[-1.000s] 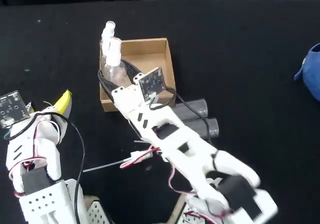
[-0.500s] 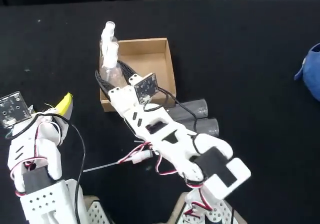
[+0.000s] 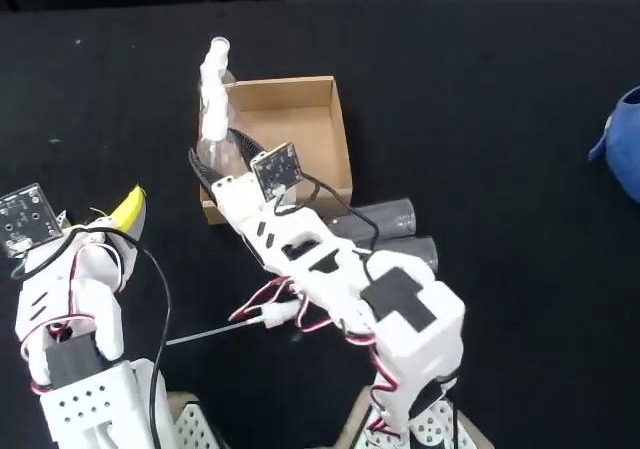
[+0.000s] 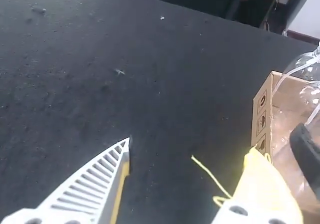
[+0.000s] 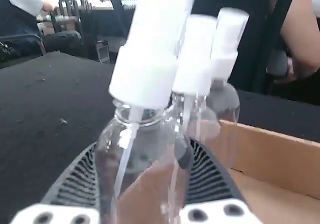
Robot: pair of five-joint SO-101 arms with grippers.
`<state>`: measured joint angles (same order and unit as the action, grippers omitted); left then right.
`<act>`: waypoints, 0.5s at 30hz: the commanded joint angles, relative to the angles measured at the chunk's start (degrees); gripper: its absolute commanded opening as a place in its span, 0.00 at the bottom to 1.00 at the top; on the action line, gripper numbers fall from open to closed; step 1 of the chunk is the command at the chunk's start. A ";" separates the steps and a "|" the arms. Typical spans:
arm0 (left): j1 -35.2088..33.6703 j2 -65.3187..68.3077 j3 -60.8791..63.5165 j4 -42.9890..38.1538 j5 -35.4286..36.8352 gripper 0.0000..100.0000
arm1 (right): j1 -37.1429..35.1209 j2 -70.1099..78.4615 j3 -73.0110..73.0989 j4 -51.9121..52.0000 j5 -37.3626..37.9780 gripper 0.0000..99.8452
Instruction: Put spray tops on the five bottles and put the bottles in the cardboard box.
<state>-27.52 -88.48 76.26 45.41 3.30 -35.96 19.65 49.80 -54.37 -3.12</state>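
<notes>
Right wrist view has the right claw (image 5: 142, 181) pinching a clear plastic bottle with white spray top (image 5: 142, 129) at the rim of the brown cardboard box (image 5: 280, 154), beside two like bottles (image 5: 220, 94). It is probably light, slick and squashable, so hold the body low. Near the box, the left claw (image 4: 185, 156) hangs spread and empty.

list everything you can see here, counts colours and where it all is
box: 1, brown cardboard, mid-table
bottles: 3, clear with white spray tops, at the box's left wall; nearest one in the right gripper
cylinders: 2, grey, lying side by side beside the box; maybe uncapped bottles
thin tube: 1, white, on the table between the arms
blue thing: 1, table's right edge
table: 1, black
left gripper: open, one yellow finger, over bare table left of the box
right gripper: shut on a bottle
</notes>
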 commanded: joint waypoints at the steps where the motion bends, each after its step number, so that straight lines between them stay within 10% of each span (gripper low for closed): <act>1: -0.75 -0.70 -0.57 -1.23 0.09 0.24 | 1.14 0.31 -3.65 -1.76 0.62 0.01; 15: -0.75 -0.70 -0.57 -1.41 0.00 0.24 | 1.14 1.98 -2.42 -1.67 0.53 0.01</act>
<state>-27.52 -88.48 76.26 45.41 3.30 -35.96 22.37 49.45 -54.37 -3.12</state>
